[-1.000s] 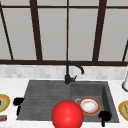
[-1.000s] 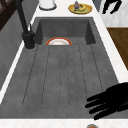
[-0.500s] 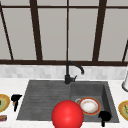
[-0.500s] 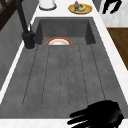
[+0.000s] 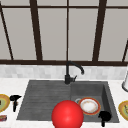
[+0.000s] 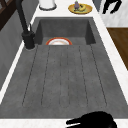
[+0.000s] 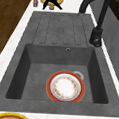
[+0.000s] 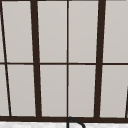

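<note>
Front view puts the left hand [image 5: 15, 99] at the middle left of the frame, over the white bench [image 5: 10, 85] and just beside a yellow plate [image 5: 3, 102] at the left edge; its fingers hang loose and grasp nothing. The right hand [image 5: 104, 117] sits at the lower right, by the front corner of the sink [image 5: 37, 100], likewise released and empty; near it in the basin lies a red-rimmed plate [image 5: 89, 106], and a red ball [image 5: 67, 115] fills the lower centre. The yellow plate looks stiff and breakable, and it carries food, so I judge it best taken by its rim and kept level; its glaze may be slippery. Right side view, at its top edge, sets the left hand directly above that plate, with a small can [image 7: 35, 2] beside it, a closeness the front view leaves unclear; left side view instead gives the hand's outstretched fingers at the bottom of the frame.
</note>
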`<action>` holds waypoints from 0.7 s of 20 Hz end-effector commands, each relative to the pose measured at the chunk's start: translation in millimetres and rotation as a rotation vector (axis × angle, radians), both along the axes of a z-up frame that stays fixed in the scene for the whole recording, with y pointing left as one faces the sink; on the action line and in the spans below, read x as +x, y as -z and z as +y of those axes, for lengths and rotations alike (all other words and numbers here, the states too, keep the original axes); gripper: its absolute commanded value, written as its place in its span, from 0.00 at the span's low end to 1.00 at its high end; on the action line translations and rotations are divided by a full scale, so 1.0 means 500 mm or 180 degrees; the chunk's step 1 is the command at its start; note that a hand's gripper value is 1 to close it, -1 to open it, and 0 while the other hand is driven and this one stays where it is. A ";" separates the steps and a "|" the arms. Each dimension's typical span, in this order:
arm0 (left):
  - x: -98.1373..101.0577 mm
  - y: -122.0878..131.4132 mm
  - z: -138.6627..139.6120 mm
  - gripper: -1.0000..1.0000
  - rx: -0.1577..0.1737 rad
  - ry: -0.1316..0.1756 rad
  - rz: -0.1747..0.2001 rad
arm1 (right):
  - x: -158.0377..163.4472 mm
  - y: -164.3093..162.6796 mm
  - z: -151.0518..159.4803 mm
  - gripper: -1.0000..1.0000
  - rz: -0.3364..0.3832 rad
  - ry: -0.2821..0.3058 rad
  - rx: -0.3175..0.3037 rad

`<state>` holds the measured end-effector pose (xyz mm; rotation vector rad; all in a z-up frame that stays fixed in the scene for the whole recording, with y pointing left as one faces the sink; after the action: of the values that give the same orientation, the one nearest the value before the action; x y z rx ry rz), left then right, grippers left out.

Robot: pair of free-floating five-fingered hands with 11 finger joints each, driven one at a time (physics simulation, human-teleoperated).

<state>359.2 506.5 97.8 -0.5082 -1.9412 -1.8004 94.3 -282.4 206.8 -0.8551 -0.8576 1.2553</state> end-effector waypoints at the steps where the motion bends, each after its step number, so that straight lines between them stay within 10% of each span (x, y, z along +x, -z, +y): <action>1: 0.030 0.014 0.021 0.00 -0.0012 0.0000 0.0129 | 0.000 0.000 0.000 0.50 0.0000 0.0000 0.0000; 8: -0.002 -0.043 0.049 0.00 0.0076 -0.0135 0.0495 | 0.000 0.000 0.000 0.50 0.0000 0.0000 0.0000; 14: -0.008 -0.018 0.023 0.00 0.0028 -0.0041 0.0280 | 0.000 0.000 0.000 0.50 0.0000 0.0000 0.0000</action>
<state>355.1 528.8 114.4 -0.5813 -1.8788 -1.7433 94.3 -282.4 206.8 -0.8551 -0.8576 1.2552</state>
